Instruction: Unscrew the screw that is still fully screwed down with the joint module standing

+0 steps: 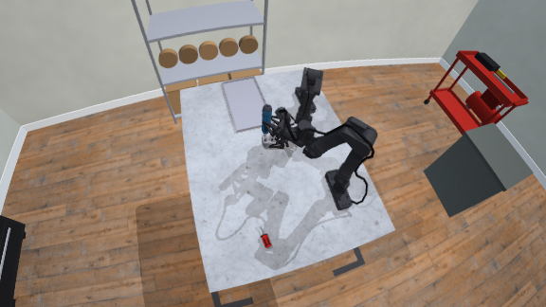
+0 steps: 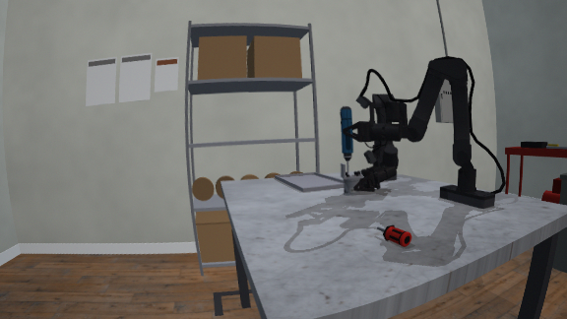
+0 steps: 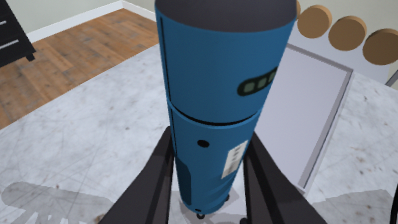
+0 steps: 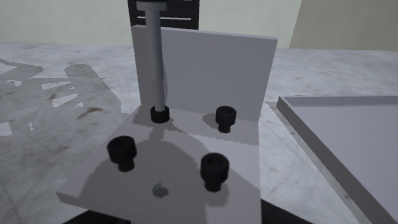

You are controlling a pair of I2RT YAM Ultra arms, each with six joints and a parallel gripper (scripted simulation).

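Observation:
The electric screwdriver (image 1: 266,118) (image 2: 348,131) (image 3: 215,75) stands upright in my left gripper (image 2: 347,131) (image 3: 209,132), which is shut on its blue barrel. Its bit (image 4: 156,65) reaches down to the back-left screw (image 4: 160,115), whose head sits low on the bracket (image 4: 210,75). Three other screws (image 4: 226,116) (image 4: 122,149) (image 4: 215,167) stand raised, with their shanks showing. The joint module (image 2: 349,187) stands upright on the table under the L-shaped bracket. My right gripper (image 2: 360,185) is shut on the module; its fingertips are mostly hidden under the bracket in the right wrist view.
A shallow grey tray (image 1: 228,106) (image 2: 295,185) (image 4: 320,142) lies beside the module. A red screwdriver (image 1: 266,241) (image 2: 398,236) lies on the table, far from both grippers. The two arms are close together around the module.

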